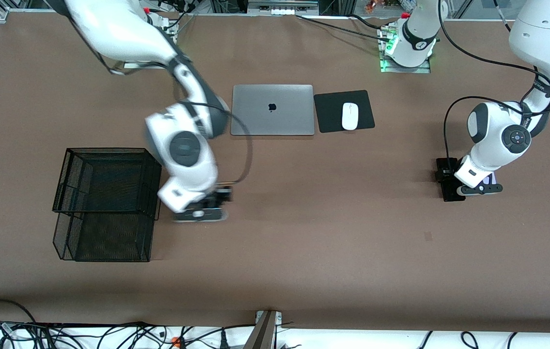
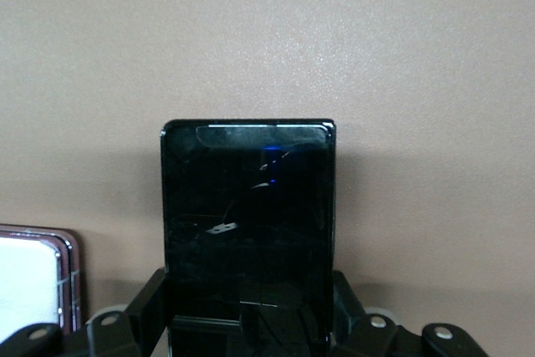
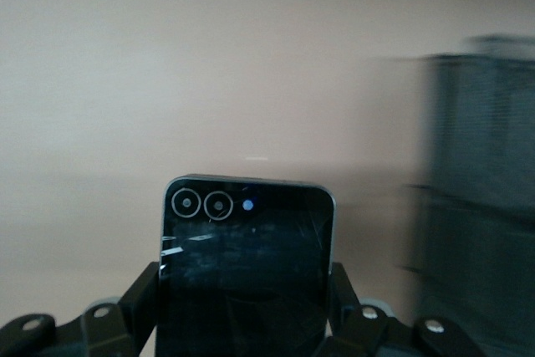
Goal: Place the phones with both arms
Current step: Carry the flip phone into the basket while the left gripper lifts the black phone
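My right gripper point(image 1: 201, 209) is shut on the small near-square black phone point(image 3: 244, 273), whose two camera rings face up. It holds the phone well above the table beside the black mesh basket point(image 1: 105, 203), and the phone's pale edge shows under the hand point(image 1: 200, 216). My left gripper point(image 1: 455, 185) sits low at the left arm's end of the table, its fingers point(image 2: 150, 298) closed against the sides of the long black phone point(image 2: 248, 232), which also shows in the front view point(image 1: 448, 178). The pale lavender-white phone point(image 2: 32, 277) lies right beside it, mostly hidden under the hand point(image 1: 491, 180).
A closed silver laptop point(image 1: 273, 109) and a white mouse point(image 1: 350, 116) on a black pad point(image 1: 329, 112) lie nearer the robots' bases. The mesh basket has two tiers and also shows blurred in the right wrist view point(image 3: 481, 198).
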Available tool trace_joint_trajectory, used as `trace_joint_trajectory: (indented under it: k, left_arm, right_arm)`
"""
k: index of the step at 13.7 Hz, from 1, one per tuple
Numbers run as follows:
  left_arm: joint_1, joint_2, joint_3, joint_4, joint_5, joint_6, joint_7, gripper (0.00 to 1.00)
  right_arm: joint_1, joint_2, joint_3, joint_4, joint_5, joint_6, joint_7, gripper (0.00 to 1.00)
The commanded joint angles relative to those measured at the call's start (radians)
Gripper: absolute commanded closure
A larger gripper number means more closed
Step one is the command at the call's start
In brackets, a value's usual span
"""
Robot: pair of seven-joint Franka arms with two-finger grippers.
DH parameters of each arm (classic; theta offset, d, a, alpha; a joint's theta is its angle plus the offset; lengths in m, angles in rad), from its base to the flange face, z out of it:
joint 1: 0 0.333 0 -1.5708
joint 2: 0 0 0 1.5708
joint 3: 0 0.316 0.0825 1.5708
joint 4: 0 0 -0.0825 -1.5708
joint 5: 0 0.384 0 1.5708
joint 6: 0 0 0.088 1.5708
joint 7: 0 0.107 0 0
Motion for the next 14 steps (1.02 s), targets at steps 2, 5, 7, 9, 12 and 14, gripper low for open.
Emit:
trace_joint_trajectory:
  k: [2, 5, 7, 9, 12, 14]
  left_arm:
    - [-0.002, 0.019, -0.032, 0.159, -0.027, -0.257, -0.007, 1.00]
    - [-0.026, 0.025, -0.046, 0.261, -0.098, -0.385, -0.008, 1.00]
    - [-0.066, 0.048, -0.046, 0.302, -0.133, -0.387, -0.014, 1.00]
    - [-0.147, 0.092, -0.046, 0.362, -0.136, -0.390, -0.078, 1.00]
    - [-0.290, 0.166, -0.046, 0.466, -0.136, -0.391, -0.242, 1.00]
    - [-0.384, 0.206, -0.046, 0.540, -0.136, -0.393, -0.357, 1.00]
  right_arm:
    - [-0.087, -0.188, -0.088, -0.145, 0.004, -0.124, -0.229, 0.96]
    - [-0.161, -0.323, -0.186, -0.343, 0.122, -0.103, -0.377, 0.96]
    - [-0.161, -0.389, -0.271, -0.476, 0.128, -0.031, -0.457, 0.96]
    - [-0.161, -0.429, -0.316, -0.597, 0.128, 0.078, -0.489, 0.96]
    - [-0.163, -0.443, -0.343, -0.708, 0.134, 0.228, -0.486, 0.96]
    - [-0.164, -0.426, -0.346, -0.713, 0.189, 0.256, -0.486, 0.96]
